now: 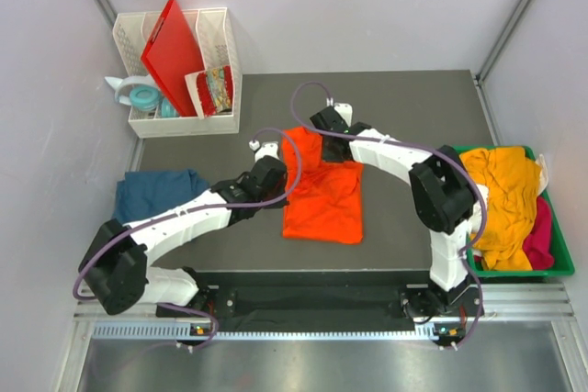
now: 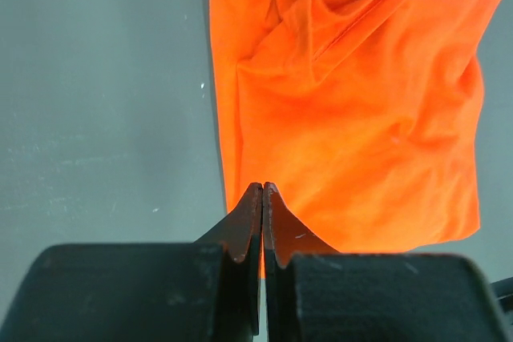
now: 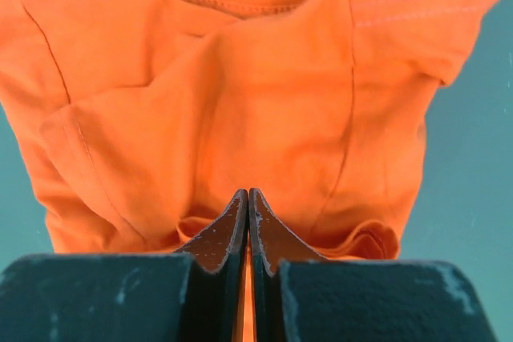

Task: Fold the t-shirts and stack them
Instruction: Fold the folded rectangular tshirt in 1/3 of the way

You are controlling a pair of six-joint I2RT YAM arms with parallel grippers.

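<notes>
Left gripper [image 2: 262, 187] at nine o'clock, right gripper [image 3: 247, 192] at twelve, pinch edges of the limp orange t-shirt [image 1: 326, 199].

This is looking like a robotics lab. White panels [image 1: 367, 6] are enclosing a grey table [image 1: 413, 107], with two robot arms [image 1: 184, 222] sitting bolted along its metal rail [image 1: 276, 330].

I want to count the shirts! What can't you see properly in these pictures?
Blue shirt: top view, left arm covers part.
Pink shirt: top view, partly buried under the yellow shirt.
Orange shirt: both wrist views, cut off by picture edges.
Rack contents: top view, too small, red board in front.
</notes>
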